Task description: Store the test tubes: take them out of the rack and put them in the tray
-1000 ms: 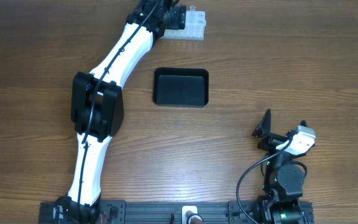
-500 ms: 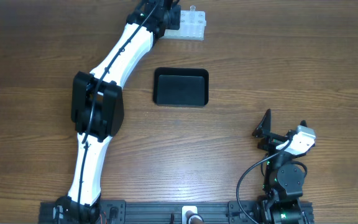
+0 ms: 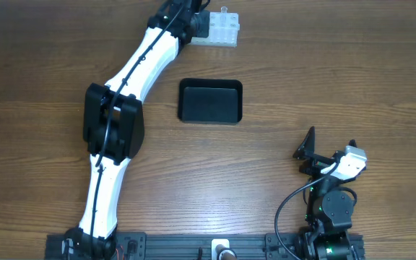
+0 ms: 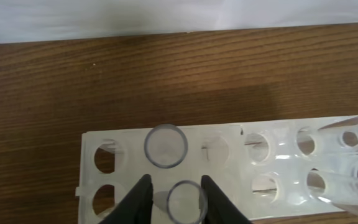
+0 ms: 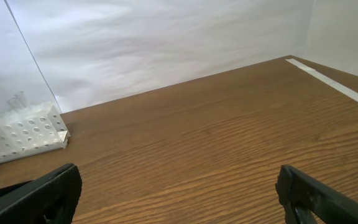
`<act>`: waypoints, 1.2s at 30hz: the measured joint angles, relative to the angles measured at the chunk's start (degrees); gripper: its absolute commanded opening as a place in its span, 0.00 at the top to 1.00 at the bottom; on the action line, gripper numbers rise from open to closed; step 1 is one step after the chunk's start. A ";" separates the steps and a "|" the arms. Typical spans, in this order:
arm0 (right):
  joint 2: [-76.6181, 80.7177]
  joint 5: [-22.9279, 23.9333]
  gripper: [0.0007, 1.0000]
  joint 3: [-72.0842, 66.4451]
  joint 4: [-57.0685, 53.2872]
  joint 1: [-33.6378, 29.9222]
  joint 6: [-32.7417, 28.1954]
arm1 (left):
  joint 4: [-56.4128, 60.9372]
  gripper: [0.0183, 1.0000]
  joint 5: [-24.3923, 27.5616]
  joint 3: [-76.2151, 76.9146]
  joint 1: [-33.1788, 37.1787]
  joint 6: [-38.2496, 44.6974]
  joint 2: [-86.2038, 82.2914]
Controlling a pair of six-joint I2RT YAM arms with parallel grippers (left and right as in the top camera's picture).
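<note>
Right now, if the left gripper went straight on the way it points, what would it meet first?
Probably the test tube standing in the rack, centred between the fingers of the left gripper. Depth is unclear, so the fingertips might reach the rack's top first.

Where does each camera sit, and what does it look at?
Top view: fixed overhead, looking down at the table; both arms show.
Left wrist view: on the left wrist, looking down into the rack; left gripper at a test tube.
Right wrist view: on the right wrist, looking across the table; right gripper open.
Shared: the rack, in all three.
</note>
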 measured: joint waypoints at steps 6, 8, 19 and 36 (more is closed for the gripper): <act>0.00 0.00 0.01 0.00 0.00 0.00 0.04 | 0.02 0.87 -0.39 0.33 0.00 -0.02 0.00; 0.00 0.00 0.01 0.00 0.00 0.00 -0.04 | 0.00 0.88 -0.39 0.33 0.00 0.00 0.00; 0.00 0.02 0.01 0.00 0.00 0.00 -0.02 | -0.02 0.93 -0.39 0.33 0.00 0.02 0.00; 0.00 0.02 0.01 0.00 0.00 0.00 -0.02 | -8.00 0.98 -1.14 7.69 -0.61 0.00 0.02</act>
